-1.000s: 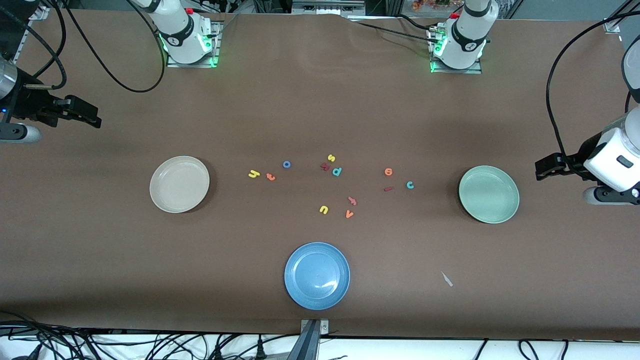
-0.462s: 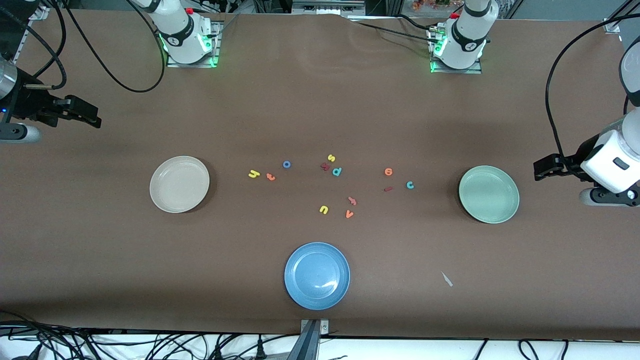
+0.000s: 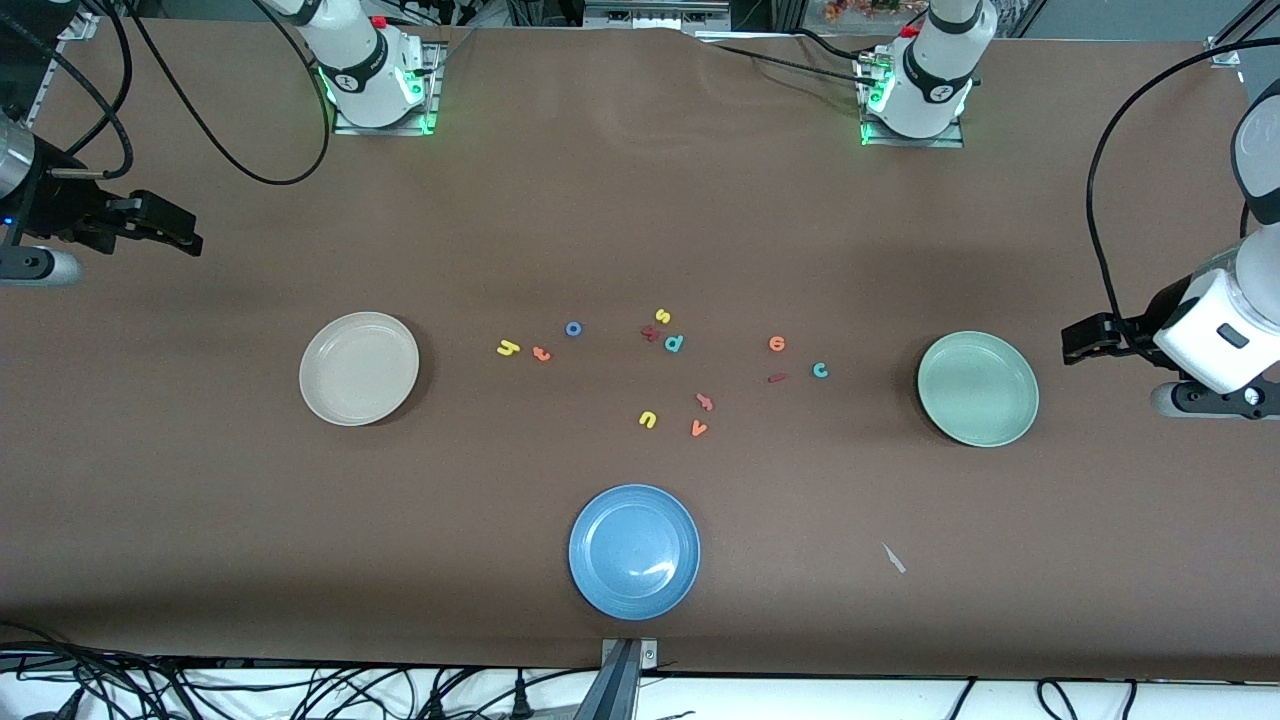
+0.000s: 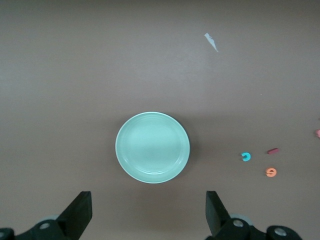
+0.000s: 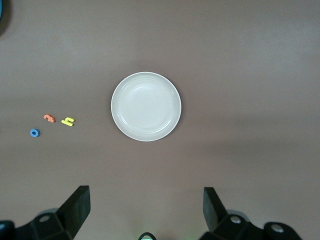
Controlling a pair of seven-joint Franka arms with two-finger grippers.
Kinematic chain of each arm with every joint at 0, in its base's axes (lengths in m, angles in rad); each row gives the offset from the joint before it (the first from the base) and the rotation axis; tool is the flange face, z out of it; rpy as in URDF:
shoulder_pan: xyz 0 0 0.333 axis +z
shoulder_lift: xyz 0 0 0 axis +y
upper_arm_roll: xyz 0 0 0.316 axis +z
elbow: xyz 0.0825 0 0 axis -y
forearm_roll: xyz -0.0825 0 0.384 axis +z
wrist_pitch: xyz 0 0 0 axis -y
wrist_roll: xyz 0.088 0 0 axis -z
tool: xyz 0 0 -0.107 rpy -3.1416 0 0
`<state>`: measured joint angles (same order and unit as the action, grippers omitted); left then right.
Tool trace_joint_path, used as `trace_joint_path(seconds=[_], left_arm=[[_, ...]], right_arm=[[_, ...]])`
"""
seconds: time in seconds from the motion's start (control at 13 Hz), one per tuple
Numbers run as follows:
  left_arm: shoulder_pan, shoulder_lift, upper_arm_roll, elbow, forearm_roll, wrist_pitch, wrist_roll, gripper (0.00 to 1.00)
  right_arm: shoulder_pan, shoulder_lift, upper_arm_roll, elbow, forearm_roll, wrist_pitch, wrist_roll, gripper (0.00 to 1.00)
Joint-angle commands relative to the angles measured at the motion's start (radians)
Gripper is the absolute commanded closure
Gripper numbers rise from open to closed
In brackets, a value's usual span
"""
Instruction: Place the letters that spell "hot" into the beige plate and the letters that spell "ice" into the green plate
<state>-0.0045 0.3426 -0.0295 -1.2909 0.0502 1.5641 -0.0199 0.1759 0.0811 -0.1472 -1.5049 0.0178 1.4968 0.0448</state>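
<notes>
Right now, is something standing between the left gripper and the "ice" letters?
Yes: the green plate lies between the left gripper and the teal c, dark red i and orange e.

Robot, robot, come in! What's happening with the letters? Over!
Left gripper open, beside green plate. Right gripper open, at table edge. Both plates empty; beige plate too. Letters on table, nothing blocking.

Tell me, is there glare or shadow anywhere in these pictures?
Front view: a white glint sits on the blue plate, and soft shadows band the table. Left wrist view: the green plate shows a pale sheen. Right wrist view: the beige plate is evenly lit.
</notes>
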Motion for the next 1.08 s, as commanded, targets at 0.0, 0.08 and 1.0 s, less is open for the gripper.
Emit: trace_joint_path(seconds=[0.0, 0.08, 1.0], left_arm=[[0.009, -0.007, 0.000, -0.004, -0.035, 0.005, 0.020, 0.00], [0.009, -0.007, 0.000, -0.004, -0.036, 0.005, 0.018, 0.00], [0.008, -0.007, 0.000, 0.001, -0.035, 0.005, 0.014, 0.00]], right_arm=[[-0.007, -0.006, -0.002, 0.017, -0.001, -0.013, 0.007, 0.00], [-0.007, -0.004, -0.009, 0.019, 0.001, -0.012, 0.015, 0.00], [0.019, 0.013, 0.006, 0.019, 0.008, 0.029, 0.021, 0.00]])
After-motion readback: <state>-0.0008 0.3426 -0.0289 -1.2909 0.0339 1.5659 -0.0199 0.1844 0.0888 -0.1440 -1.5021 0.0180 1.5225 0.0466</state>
